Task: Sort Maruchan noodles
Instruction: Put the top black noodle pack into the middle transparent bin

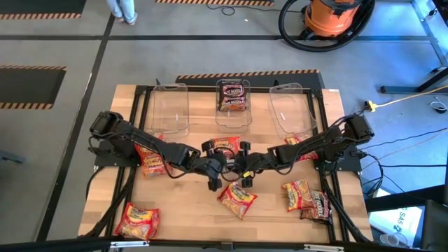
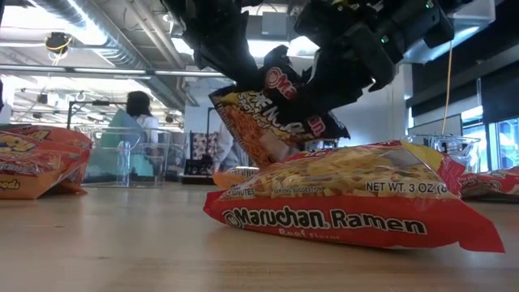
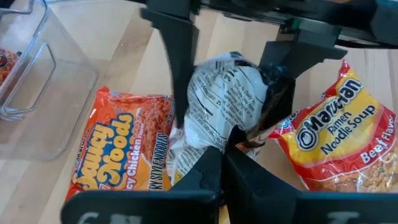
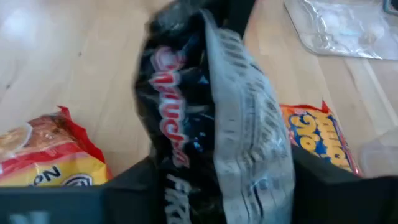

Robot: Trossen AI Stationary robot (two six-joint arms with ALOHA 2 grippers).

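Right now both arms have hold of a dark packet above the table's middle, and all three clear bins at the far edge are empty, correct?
Not quite. The middle bin already holds a dark packet, as the high view shows; only the outer two bins are empty. The rest stands: the left gripper and right gripper both meet on the held packet above the table's middle.

Both arms reach inward and meet over the middle of the desk. The left end effector is clamped closed; the right end effector, fingers partly apart, faces it closely.
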